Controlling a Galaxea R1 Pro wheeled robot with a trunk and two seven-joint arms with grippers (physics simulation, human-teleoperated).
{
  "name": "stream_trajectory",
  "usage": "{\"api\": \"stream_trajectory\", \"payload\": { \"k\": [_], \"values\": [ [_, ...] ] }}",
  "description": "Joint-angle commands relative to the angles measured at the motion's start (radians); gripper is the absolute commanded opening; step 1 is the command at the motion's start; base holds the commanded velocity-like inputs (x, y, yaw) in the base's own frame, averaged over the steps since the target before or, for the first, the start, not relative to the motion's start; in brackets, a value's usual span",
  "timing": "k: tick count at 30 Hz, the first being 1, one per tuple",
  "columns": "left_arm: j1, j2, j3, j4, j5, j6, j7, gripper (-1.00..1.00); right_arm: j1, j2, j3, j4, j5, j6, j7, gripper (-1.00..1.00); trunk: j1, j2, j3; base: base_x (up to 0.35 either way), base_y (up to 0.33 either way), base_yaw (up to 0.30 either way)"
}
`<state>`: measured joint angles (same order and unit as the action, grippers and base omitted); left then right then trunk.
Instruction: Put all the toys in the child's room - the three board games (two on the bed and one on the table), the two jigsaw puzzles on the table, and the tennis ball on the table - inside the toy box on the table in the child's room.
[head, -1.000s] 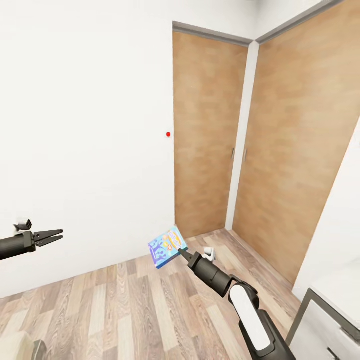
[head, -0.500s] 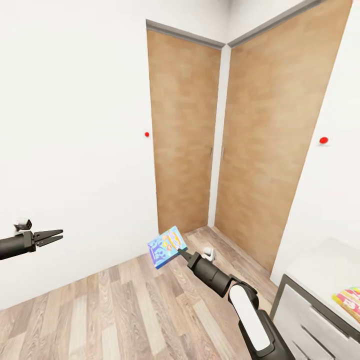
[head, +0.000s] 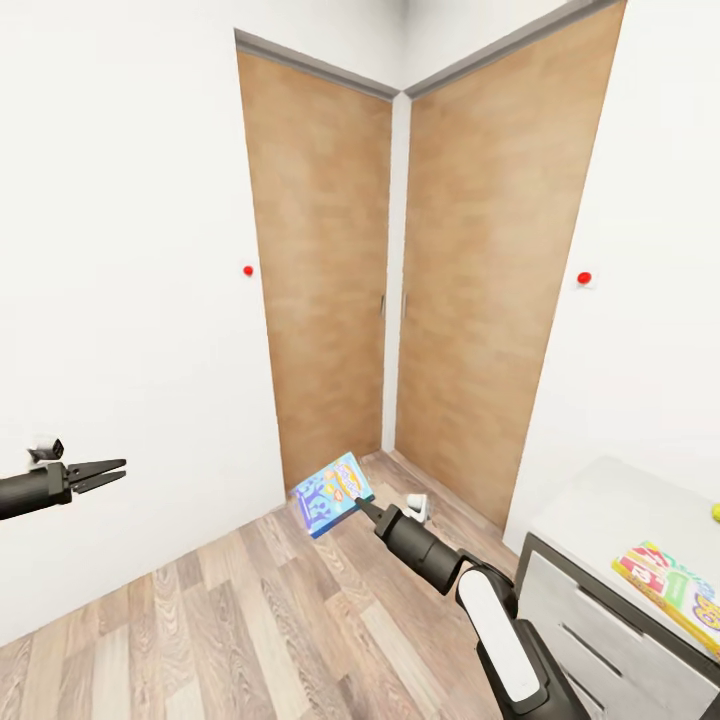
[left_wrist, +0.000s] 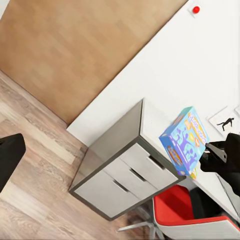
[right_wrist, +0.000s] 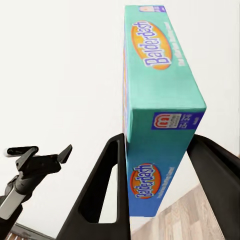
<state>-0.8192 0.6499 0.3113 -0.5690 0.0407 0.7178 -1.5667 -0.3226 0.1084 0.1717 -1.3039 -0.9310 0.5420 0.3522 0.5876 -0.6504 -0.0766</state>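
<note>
My right gripper (head: 362, 506) is shut on the smaller blue board game (head: 335, 493), held up on edge over the wood floor. The right wrist view shows the box (right_wrist: 160, 115) clamped between both fingers (right_wrist: 102, 195), with "Balderdash" printed on it. At the right stands the table (head: 595, 495), and on it lie a flat red, green and yellow board game (head: 672, 592) and the tennis ball (head: 716, 512) at the picture's edge. My left gripper (head: 112, 470) hangs out to the left, its fingers slightly apart and empty. The toy box and the bed are out of view.
Two wooden doors (head: 320, 280) meet in the corner ahead. The table's drawer cabinet (left_wrist: 117, 177) has a red chair (left_wrist: 182, 215) beside it. A black silhouette picture (left_wrist: 227, 122) hangs on the wall.
The view has swung to the right: the doors slid left in the picture, and the table with its colourful box and the ball came in. Both arms keep their pose.
</note>
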Motion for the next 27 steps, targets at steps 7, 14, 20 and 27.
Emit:
{"api": "stream_trajectory", "payload": {
  "k": [7, 14, 20, 27],
  "values": [
    [-0.001, 0.001, 0.000, 0.000, 0.002, 0.011, -0.004, 1.00, -0.001, 0.002, 0.000, 0.000, -0.006, 0.006, 0.001, -1.00, 0.000, -0.002, 0.001, 0.007, 0.002, -0.279],
    [-0.001, 0.001, 0.000, 0.000, 0.001, 0.011, -0.004, 1.00, -0.001, 0.002, 0.000, -0.001, -0.006, 0.006, 0.001, -1.00, -0.019, 0.033, 0.018, 0.000, 0.000, -0.228],
    [-0.001, 0.001, 0.000, 0.000, 0.001, 0.011, -0.004, 1.00, -0.001, 0.002, 0.002, -0.001, -0.006, 0.006, 0.000, -1.00, -0.042, 0.075, 0.037, 0.000, 0.000, -0.040],
    [-0.001, 0.001, 0.000, 0.000, 0.001, 0.011, -0.004, 1.00, -0.001, 0.003, 0.000, -0.002, -0.006, 0.006, 0.000, -1.00, -0.069, 0.124, 0.059, 0.000, 0.000, -0.003]
  ]
}}
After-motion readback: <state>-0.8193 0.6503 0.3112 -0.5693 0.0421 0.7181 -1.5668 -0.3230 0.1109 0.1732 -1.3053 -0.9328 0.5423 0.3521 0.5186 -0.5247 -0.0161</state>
